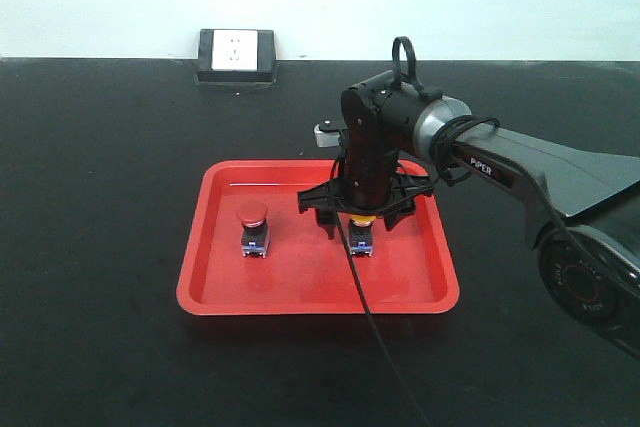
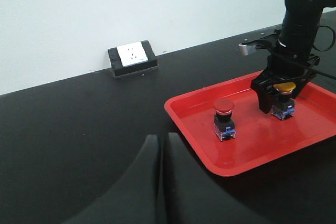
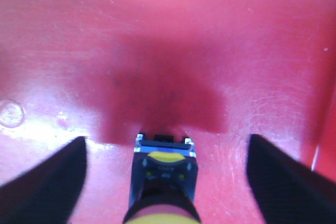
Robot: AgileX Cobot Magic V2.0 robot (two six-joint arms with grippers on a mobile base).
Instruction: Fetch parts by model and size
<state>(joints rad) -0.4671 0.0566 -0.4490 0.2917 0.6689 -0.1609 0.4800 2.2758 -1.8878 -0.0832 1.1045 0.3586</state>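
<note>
Red tray (image 1: 210,277) on a black table (image 1: 90,197), with two push-button switches standing upright inside, apart from each other

Red-capped switch (image 1: 253,230) toward the left of the tray in the front view, dark body on a blue base, nothing touching it; seen again from the left wrist camera (image 2: 224,119), well clear of the arm

Yellow-capped switch (image 1: 361,232) near the tray's middle, directly under the right gripper (image 1: 357,209); yellow cap mostly hidden by the gripper in the front view, showing more plainly from the left wrist camera (image 2: 284,96)

Right gripper pointing straight down over the yellow-capped switch, fingers (image 3: 47,182) spread wide to either side with red tray floor showing between each finger and the switch (image 3: 164,174), so open and not clamped on anything

Left gripper (image 2: 160,182) well above the bare table in front of the tray's near-left corner, two dark fingers pressed together with only a thin seam between them, holding nothing

White wall socket (image 1: 237,52) in a black frame at the far edge of the table, against the pale wall
</note>
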